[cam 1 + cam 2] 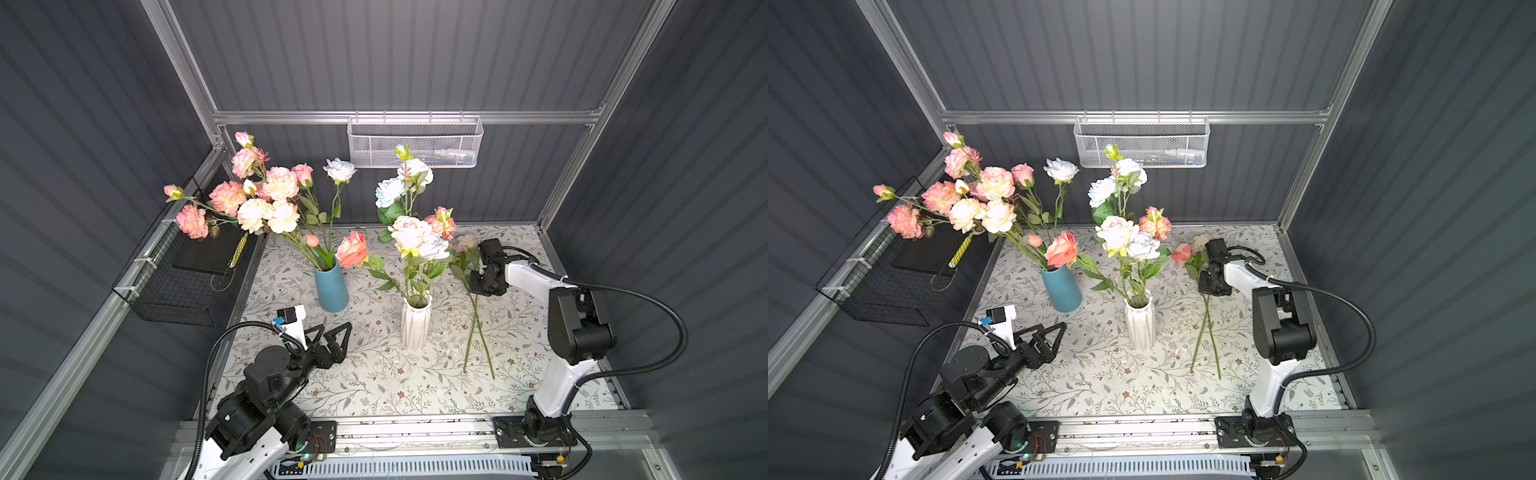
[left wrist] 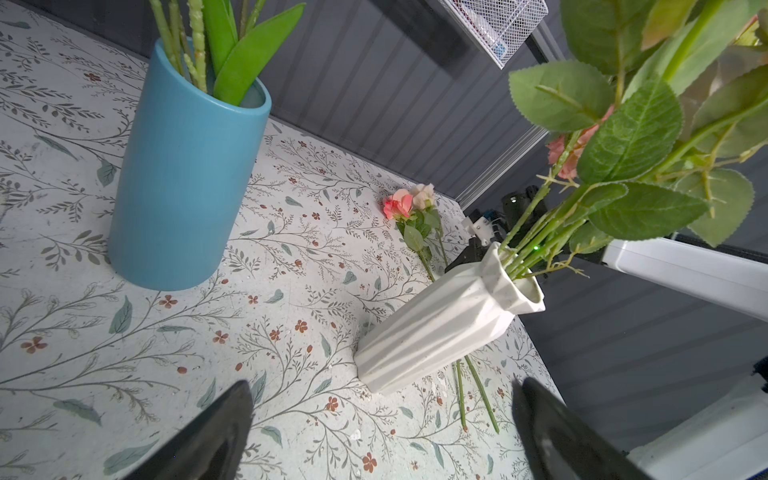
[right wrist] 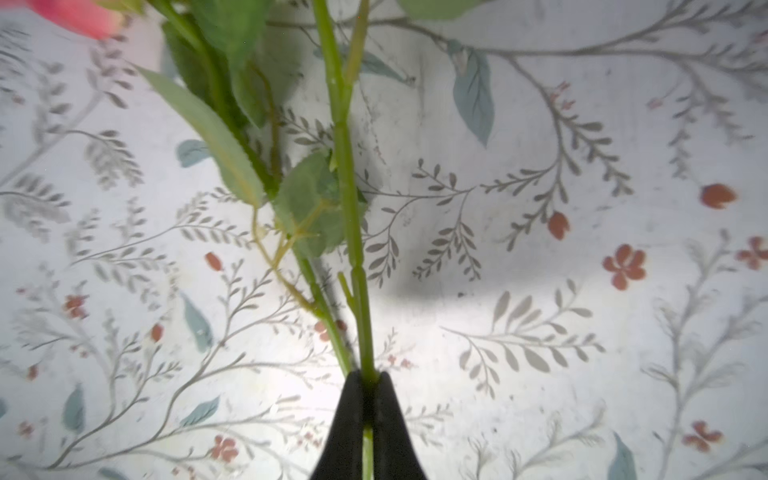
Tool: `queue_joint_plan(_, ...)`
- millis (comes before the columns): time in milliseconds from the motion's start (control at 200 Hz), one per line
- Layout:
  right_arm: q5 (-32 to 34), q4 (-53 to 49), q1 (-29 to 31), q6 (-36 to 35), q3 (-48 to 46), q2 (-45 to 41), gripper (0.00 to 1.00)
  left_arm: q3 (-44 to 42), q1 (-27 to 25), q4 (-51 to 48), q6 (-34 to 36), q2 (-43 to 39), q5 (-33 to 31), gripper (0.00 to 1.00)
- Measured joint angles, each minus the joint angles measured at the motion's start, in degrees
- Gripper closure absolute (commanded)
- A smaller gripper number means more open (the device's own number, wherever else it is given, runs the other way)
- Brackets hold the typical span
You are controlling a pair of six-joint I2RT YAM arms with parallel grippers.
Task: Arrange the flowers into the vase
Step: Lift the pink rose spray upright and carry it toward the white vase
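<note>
The right gripper (image 3: 368, 380) has its tapered black fingers pressed almost together on a smooth, jointed green stem (image 3: 351, 216). A second stem with saw-edged leaves runs just beside it. Both belong to two loose flowers (image 1: 473, 324) lying on the tablecloth (image 1: 374, 374) to the right of the white vase (image 1: 415, 328), one with a coral-pink bloom and one cream, their heads toward the back wall. The white vase is matte and faceted, with a pinched neck, and holds cream, pale-blue and peach blooms on leafy stems. To its left, apart from it, stands a smooth blue vase (image 1: 331, 291) that narrows toward its mouth, carrying a fuller bunch of ruffled pink, peach and cream flowers that leans left. The left gripper (image 1: 334, 332) hovers near the front left of the vases with its triangular black fingers spread wide and holding nothing. The cloth is pale, printed with grey-green sprigs and small rust-red blossoms. Dark grey ribbed panels (image 1: 415, 62) framed in aluminium rails (image 1: 291, 117) enclose the table. A white perforated metal basket (image 1: 415, 143) hangs on the back rail, and a black wire basket (image 1: 174, 291) hangs on the left side.
</note>
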Motion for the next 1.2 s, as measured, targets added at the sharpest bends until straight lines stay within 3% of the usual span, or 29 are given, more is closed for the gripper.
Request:
queue_joint_plan(440, 0.3, 8.5, 1.0, 0.5, -14.3, -35.2, 1.00, 3.2, 0.0, -0.6, 0.0, 0.9, -0.6, 0.00)
queue_joint_plan(670, 1.4, 7.5, 12.0, -0.8, -12.3, -52.6, 1.00, 5.0, 0.0, -1.1, 0.3, 1.7, -1.5, 0.00)
queue_joint_plan(955, 4.0, 6.5, 28.9, -6.1, 2.1, -55.5, 1.00, 6.8, 0.0, -1.9, 0.8, 1.9, -2.6, 0.00)
queue_joint_plan(1201, 9.4, 13.7, 42.9, -16.7, 11.1, -46.6, 1.00, 7.2, 0.0, -3.2, 0.9, 1.9, -3.4, 0.00)
